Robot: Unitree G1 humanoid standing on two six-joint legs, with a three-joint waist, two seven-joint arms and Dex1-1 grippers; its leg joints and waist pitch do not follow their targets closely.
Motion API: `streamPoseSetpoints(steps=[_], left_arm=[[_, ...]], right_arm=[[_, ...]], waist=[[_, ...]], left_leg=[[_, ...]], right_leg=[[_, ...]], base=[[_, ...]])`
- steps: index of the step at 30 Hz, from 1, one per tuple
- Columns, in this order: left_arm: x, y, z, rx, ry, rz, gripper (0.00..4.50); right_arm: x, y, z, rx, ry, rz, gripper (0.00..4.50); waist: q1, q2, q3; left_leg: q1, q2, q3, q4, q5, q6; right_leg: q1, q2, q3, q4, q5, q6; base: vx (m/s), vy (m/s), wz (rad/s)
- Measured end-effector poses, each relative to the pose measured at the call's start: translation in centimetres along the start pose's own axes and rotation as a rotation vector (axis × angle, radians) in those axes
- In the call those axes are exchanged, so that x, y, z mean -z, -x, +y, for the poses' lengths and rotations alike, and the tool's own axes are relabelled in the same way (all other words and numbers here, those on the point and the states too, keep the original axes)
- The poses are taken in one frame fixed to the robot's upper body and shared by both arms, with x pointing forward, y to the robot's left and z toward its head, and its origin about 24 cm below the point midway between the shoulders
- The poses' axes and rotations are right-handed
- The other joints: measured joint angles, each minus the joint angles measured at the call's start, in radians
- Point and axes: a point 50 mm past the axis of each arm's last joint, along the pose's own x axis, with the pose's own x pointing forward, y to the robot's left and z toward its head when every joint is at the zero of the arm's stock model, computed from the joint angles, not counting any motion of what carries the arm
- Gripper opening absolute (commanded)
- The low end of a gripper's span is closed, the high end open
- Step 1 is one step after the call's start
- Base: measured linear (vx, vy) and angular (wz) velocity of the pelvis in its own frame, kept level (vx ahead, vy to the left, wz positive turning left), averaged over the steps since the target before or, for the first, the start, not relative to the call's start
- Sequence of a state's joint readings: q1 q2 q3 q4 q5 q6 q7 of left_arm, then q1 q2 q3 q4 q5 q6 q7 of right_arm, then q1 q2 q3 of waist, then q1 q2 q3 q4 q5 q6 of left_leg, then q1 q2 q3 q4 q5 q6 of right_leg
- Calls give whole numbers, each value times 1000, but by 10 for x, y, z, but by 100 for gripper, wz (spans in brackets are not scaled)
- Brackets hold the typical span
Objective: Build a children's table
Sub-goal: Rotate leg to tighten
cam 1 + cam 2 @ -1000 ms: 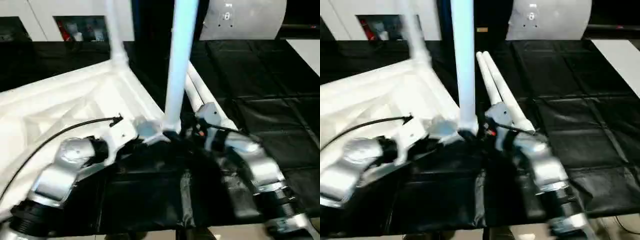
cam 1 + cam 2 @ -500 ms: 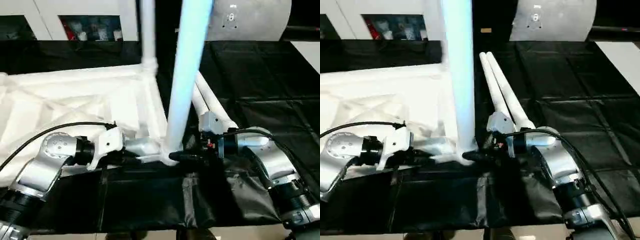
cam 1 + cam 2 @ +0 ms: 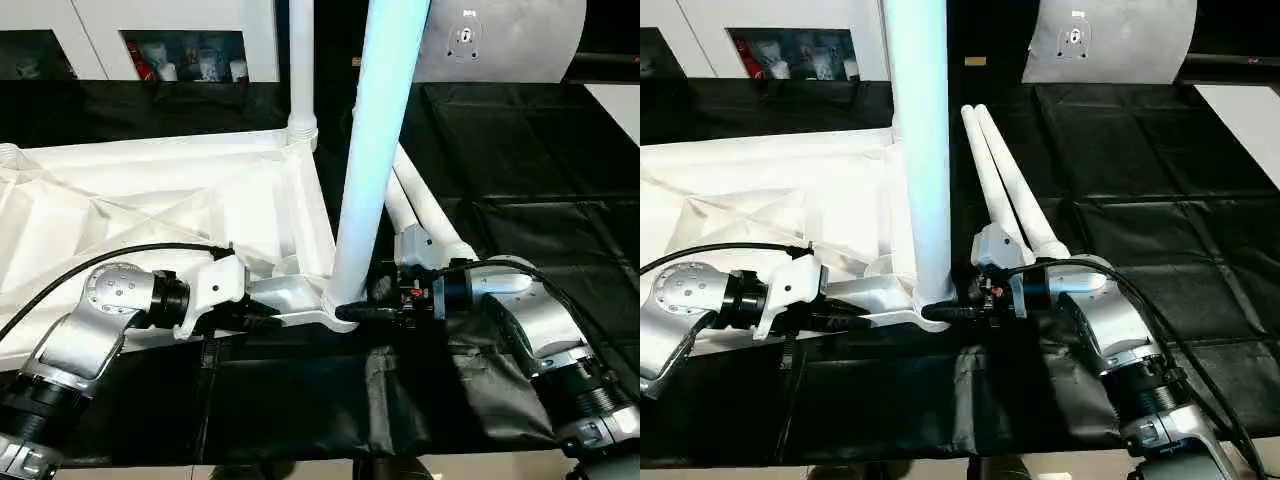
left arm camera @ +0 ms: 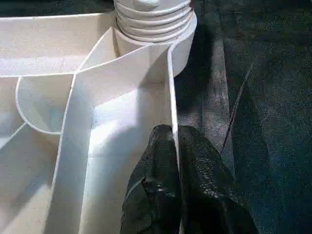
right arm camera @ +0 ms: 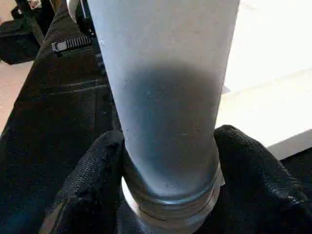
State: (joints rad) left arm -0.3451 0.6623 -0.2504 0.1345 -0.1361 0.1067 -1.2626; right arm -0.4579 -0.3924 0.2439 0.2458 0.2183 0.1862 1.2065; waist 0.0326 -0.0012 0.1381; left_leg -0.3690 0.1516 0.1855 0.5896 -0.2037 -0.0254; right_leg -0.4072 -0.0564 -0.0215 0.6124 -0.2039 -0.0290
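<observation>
Closing since a second ago, the right gripper [image 5: 168,195] now clasps the upright leg [image 3: 375,170] at the tabletop's [image 3: 150,200] near corner; left gripper [image 4: 178,146] pinches its rim; two spare legs [image 3: 1010,185] lie at two o'clock

Tabletop [image 3: 150,190], two legs [image 3: 1005,180] on black sheet [image 3: 520,170]

We lose the tops of both upright legs, near [image 3: 375,150] and far [image 3: 301,60], at the upper edge. The tabletop [image 3: 150,200] runs off the left edge. The loose legs' [image 3: 1005,170] lower ends hide behind the right gripper [image 5: 168,195]. Shelf items [image 3: 185,65] at upper left are too small to identify.
</observation>
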Motion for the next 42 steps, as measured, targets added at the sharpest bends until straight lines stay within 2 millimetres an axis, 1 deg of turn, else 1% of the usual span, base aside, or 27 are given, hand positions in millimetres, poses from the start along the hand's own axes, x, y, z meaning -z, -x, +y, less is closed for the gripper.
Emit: streamPoseSetpoints(steps=[1, 4, 6, 8, 9, 10, 12, 16, 18, 19, 20, 23, 24, 26, 28, 29, 30, 33, 34, 36, 39, 42], left_arm=[[1, 0, 0, -3, 11, -3, 0], [2, 1, -2, -21, 37, -9, 0], [2, -2, -3, -64, 60, -12, 0], [1, -7, 0, -212, 126, -18, 0], [-1, -10, 1, -268, 152, -20, 0], [-5, -18, 3, -336, 184, -28, 0], [-11, -30, 1, -400, 225, -42, 0], [-21, -45, 2, -539, 274, -43, 0], [-28, -56, 3, -580, 292, -49, 0], [-32, -60, 3, -594, 296, -48, 0], [-33, -61, 2, -598, 293, -47, 0], [-34, -60, 3, -594, 280, -40, 0], [-34, -59, 3, -590, 276, -38, 0], [-33, -56, 3, -572, 259, -27, 0], [-31, -50, 4, -548, 234, -17, 0], [-31, -49, 4, -537, 229, -19, 0], [-30, -47, 4, -531, 225, -15, 0], [-27, -40, 3, -479, 187, -14, 0], [-24, -36, 3, -450, 172, -13, 0], [-21, -31, 3, -406, 149, -13, 0], [-16, -24, 2, -328, 102, -7, 0], [-13, -17, 3, -267, 70, 8, 0]], right_arm=[[2, -2, 3, 8, -12, -20, 261], [4, -5, 6, 45, -34, -48, 261], [7, -11, 9, 106, -69, -77, 260], [6, -25, 4, 290, -118, -125, 260], [5, -30, 2, 370, -136, -138, 260], [4, -38, -2, 484, -176, -160, 259], [2, -43, -7, 594, -210, -172, 259], [-5, -57, -16, 759, -262, -181, 259], [-7, -56, -20, 819, -270, -180, 259], [-7, -56, -22, 836, -269, -180, 315], [-7, -55, -22, 841, -266, -182, 329], [-9, -55, -21, 825, -260, -199, 341], [-9, -55, -21, 821, -257, -201, 370], [-8, -53, -21, 794, -239, -198, 376], [-6, -48, -18, 742, -207, -190, 384], [-5, -45, -17, 724, -193, -184, 412], [-5, -43, -17, 709, -183, -180, 412], [-4, -33, -17, 620, -135, -152, 431], [-3, -28, -16, 580, -115, -138, 441], [-3, -19, -16, 520, -84, -113, 441], [-7, -11, -14, 418, -29, -95, 441], [-6, -3, -12, 332, 14, -59, 441]], waist=[[2, 0, 0], [-1, 1, 0], [-2, 0, 0], [-13, 5, 1], [-22, 6, 2], [-33, 6, 2], [-44, 6, 2], [-47, 8, 2], [-46, 9, 2], [-44, 9, 2], [-43, 9, 2], [-37, 9, 2], [-37, 9, 2], [-38, 9, 2], [-38, 9, 2], [-37, 9, 2], [-38, 9, 2], [-36, 9, 2], [-32, 9, 2], [-28, 9, 2], [-17, 9, 2], [-7, 9, 2]], left_leg=[[0, 0, 0, 0, 0, 0], [1, 0, 1, 0, 0, 0], [2, 1, 1, 0, 0, -1], [4, 1, 2, 0, -1, -9], [3, 1, 2, 0, -1, -10], [3, 1, 2, 0, 0, -11], [3, 1, 3, 0, 0, -11], [3, 1, 4, -2, 0, -11], [3, 1, 4, -2, 0, -11], [2, 1, 4, -3, -1, -10], [2, 1, 4, -3, -1, -10], [1, 1, 4, -5, 2, -4], [0, 1, 4, -5, 2, -4], [0, 1, 4, -5, 2, -4], [-1, 2, 4, -5, 2, -4], [-1, 2, 4, -5, 2, -4], [-2, 2, 4, -5, 3, -4], [-5, 2, 4, -4, 3, -4], [-5, 2, 4, -4, 3, -4], [-5, 3, 4, -4, 3, -3], [-5, 3, 4, -3, 4, -2], [-5, 3, 4, -1, 4, -2]], right_leg=[[0, 0, 0, 0, 0, 0], [0, 0, 0, 0, 0, 0], [1, 0, 0, 1, 0, 0], [1, 0, 1, 1, 2, -4], [1, 0, 1, 0, 3, -4], [1, 0, 1, -1, 3, -4], [1, 0, 1, -3, 3, -4], [0, 0, 2, -2, 3, -3], [0, 0, 2, -2, 3, -3], [0, 0, 2, -3, 3, -3], [0, 0, 2, -3, 3, -2], [-2, 0, 1, -3, 2, -1], [-2, 0, 1, -3, 2, -1], [-3, 0, 1, -3, 2, -1], [-4, 0, 1, -3, 2, -1], [-4, 0, 1, -3, 2, -1], [-5, 0, 0, -3, 2, -1], [-8, 1, 0, -2, 3, -1], [-8, 1, 0, -2, 3, -1], [-8, 1, -1, -1, 3, -1], [-7, 1, -2, -1, 3, -1], [-7, 1, -2, -1, 3, -2]], base=[[0, 0, 0], [0, 0, 0], [0, 0, 0], [0, 0, 0], [0, 0, 0], [0, 0, 0], [0, 0, 0], [0, 0, 0], [0, 0, 0], [0, 0, 0], [0, 0, 0], [0, 0, 0], [0, 0, 0], [0, 0, 0], [0, 0, 0], [0, 0, 0], [0, 0, 0], [0, 0, 0], [0, 0, 0], [0, 0, 0], [0, 0, 0], [0, 0, 0]])
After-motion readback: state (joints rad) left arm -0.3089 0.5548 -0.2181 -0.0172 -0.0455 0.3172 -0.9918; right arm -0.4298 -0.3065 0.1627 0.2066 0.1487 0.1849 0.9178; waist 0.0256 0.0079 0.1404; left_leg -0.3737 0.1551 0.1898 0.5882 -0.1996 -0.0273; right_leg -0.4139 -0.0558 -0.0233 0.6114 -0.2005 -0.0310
